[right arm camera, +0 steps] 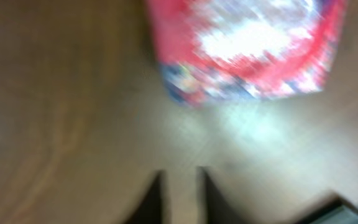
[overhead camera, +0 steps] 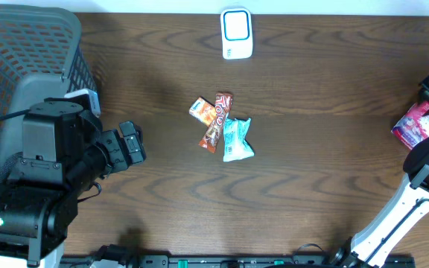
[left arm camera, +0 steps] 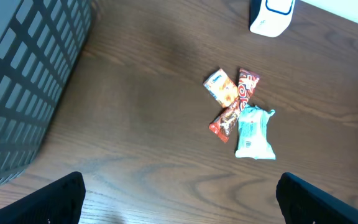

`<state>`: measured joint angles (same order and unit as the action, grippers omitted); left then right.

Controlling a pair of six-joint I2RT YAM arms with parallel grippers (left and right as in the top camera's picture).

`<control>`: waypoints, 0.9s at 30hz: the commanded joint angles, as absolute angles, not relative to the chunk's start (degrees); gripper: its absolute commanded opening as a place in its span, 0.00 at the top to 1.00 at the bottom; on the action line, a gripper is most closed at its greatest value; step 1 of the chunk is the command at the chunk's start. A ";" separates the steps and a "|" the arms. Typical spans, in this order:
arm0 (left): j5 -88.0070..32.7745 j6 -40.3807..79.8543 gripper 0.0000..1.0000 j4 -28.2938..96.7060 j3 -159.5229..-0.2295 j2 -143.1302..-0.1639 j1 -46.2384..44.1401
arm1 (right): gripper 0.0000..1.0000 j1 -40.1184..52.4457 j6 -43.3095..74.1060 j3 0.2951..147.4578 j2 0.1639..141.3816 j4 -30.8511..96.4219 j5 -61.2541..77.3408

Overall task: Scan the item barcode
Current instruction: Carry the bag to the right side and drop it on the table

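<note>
Since the right wrist view is badly blurred, we read it with care. The right claw (right arm camera: pixel 180 179) has its fingers nearly together with only a thin slit of counter (overhead camera: pixel 311 186) between them, clamped on nothing. The pink pack (right arm camera: pixel 247 50) lies on the counter just ahead of the tips, not touching them. Overhead puts that pack at the far right edge, well apart from the scanner (overhead camera: pixel 236 33) at top middle. We take it as the item for this pass, but that's our call, not a given.

The left claw (left arm camera: pixel 180 180) is spread wide and empty. It hangs over bare wood between the basket (overhead camera: pixel 21 52) and the small heap mid-counter. The heap is an orange packet (overhead camera: pixel 199 109), a red bar (overhead camera: pixel 216 119) and a teal packet (overhead camera: pixel 237 139), all touching one another.

Handling guess for the pink pack:
- It looks light, with a glossy printed wrap, so it's likely slick and easy to dent.
- We can't tell whether it's a carton or a soft pouch.
- No barcode is visible on the face that shows, so we'd expect it underneath or on a side.

Grip advice:
- The claw has to spread first, then pinch across the narrow width near one end.
- Use a light squeeze and leave the broad faces clear, so either one can be turned to the scanner window.
- A corner-only pinch risks the pack swinging or slipping out.
</note>
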<state>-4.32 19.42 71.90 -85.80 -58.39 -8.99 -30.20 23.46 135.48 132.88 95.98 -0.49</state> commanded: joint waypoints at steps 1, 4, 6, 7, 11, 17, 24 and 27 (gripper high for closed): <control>-3.79 18.87 0.02 72.01 -85.82 -58.35 -8.64 | 0.99 -30.28 22.61 134.67 131.15 97.34 -6.76; -3.79 18.87 0.02 72.01 -85.84 -58.35 -8.64 | 0.99 -30.06 22.68 130.28 131.15 97.17 -4.80; -3.79 18.87 0.02 72.01 -85.82 -58.35 -8.64 | 0.99 -29.76 22.63 125.62 131.15 95.64 -6.37; -3.79 18.87 0.02 72.01 -85.84 -58.35 -8.64 | 0.99 -29.69 22.63 123.17 131.15 94.65 -7.31; -3.79 18.87 0.02 72.01 -85.82 -58.35 -8.64 | 0.99 -29.69 22.61 114.06 131.15 87.68 -7.99; -3.79 18.87 0.02 72.01 -85.84 -58.35 -8.64 | 0.96 -30.57 21.56 109.91 131.15 78.19 -7.40; -3.79 18.87 0.02 72.01 -85.84 -58.35 -8.64 | 0.94 -32.71 21.21 109.82 131.15 66.87 -7.44; -3.79 18.87 0.02 72.01 -85.84 -58.35 -8.64 | 0.93 -33.43 15.88 109.82 131.15 62.37 -7.70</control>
